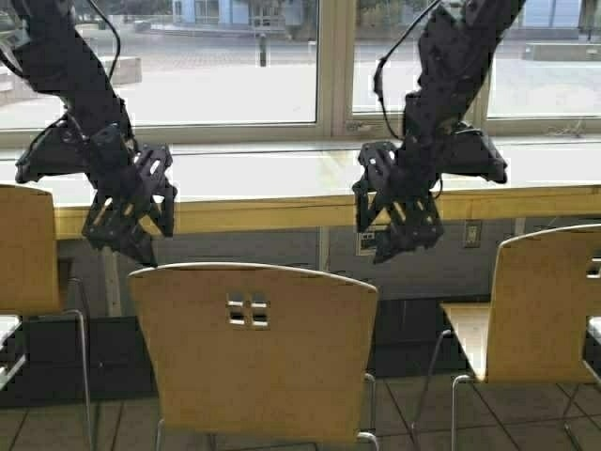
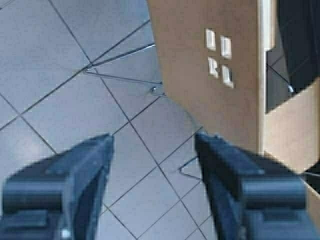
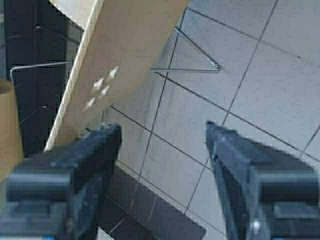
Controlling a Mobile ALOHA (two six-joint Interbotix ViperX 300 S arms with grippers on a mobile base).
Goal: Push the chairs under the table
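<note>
Both grippers poised above the centre chair, jaws wide and empty.
Left gripper [image 1: 141,221] and right gripper [image 1: 394,221] flank the chair [image 1: 255,352] backrest; chair stands short of the table [image 1: 310,188].

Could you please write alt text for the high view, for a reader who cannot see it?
A tan chair stands with its back to the camera, short of a long table by a window, with the left tool and right tool hanging open above it. More chairs stand at the left and right edges.
</note>
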